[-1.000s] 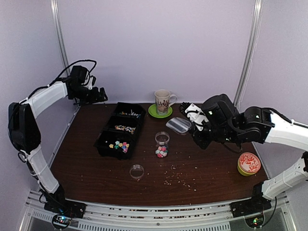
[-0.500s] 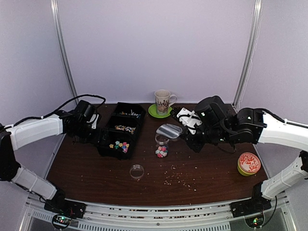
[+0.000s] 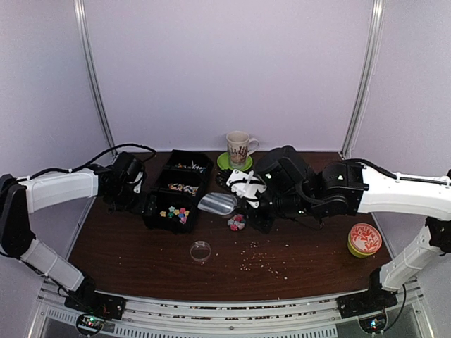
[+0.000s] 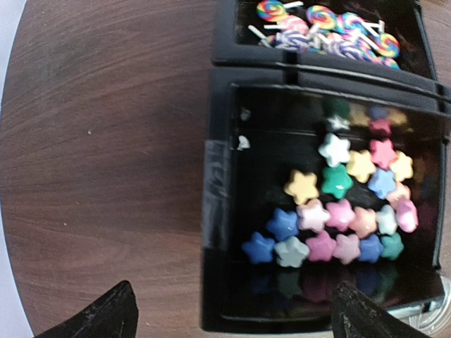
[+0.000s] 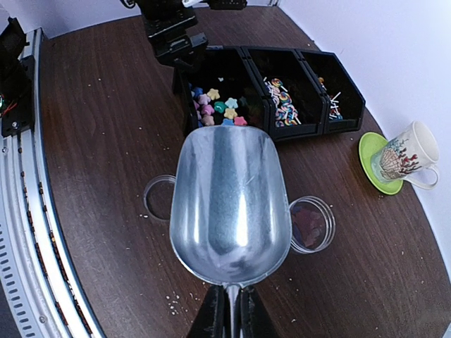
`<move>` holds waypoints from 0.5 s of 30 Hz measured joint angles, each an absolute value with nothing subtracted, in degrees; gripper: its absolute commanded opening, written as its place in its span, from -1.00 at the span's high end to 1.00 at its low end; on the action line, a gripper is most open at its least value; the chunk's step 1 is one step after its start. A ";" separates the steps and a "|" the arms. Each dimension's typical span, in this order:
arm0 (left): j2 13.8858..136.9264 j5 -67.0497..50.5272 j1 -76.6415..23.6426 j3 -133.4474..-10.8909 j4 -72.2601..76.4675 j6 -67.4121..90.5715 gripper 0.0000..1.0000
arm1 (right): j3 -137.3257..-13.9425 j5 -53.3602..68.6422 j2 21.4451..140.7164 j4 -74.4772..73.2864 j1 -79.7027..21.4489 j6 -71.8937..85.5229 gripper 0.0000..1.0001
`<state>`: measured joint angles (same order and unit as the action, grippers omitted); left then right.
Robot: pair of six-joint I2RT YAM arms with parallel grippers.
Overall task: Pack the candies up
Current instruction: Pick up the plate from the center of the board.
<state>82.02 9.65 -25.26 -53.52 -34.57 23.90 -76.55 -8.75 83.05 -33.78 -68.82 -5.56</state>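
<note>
Pastel star candies [image 4: 338,204] fill the near compartment of the black tray [image 3: 156,211]; swirl lollipops [image 4: 324,32] lie in the middle one. My left gripper [image 4: 232,301] stands open, straddling the tray's left wall, at the tray's left end [image 3: 144,203]. My right gripper [image 5: 229,313] is shut on the handle of an empty metal scoop [image 5: 229,204]. The scoop [image 3: 217,203] hangs between the tray and a small clear jar [image 3: 237,222] with a few candies [image 5: 308,225] in it.
An empty clear round dish [image 3: 200,251] sits near the front, left of the scoop in the right wrist view [image 5: 156,198]. A mug on a green saucer [image 3: 239,149] stands at the back. An orange tin [image 3: 364,239] is at the right edge. Pale crumbs [image 3: 264,262] dot the table.
My left arm came down from high at the back left to the tray's left end. My right arm carried the scoop leftward, past the jar, towards the tray.
</note>
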 measured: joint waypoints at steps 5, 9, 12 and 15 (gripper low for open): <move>86.11 8.75 -21.82 -56.75 -33.98 23.03 -0.82 | -78.19 -8.78 85.14 -33.58 -69.84 -6.11 1.00; 91.70 7.16 -21.30 -59.70 -32.58 22.17 -0.61 | -78.19 -8.84 85.17 -33.63 -70.00 -6.28 1.00; 94.74 5.56 -21.32 -60.53 -31.48 21.74 -0.35 | -78.19 -8.99 85.17 -33.63 -70.02 -6.28 1.00; 96.07 4.60 -21.32 -60.58 -31.24 21.54 -0.01 | -78.19 -9.15 85.17 -33.63 -70.04 -6.26 1.00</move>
<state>96.07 4.60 -21.32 -60.58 -31.24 21.54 -78.19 -9.15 85.17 -33.63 -70.04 -6.26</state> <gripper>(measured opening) 0.639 0.062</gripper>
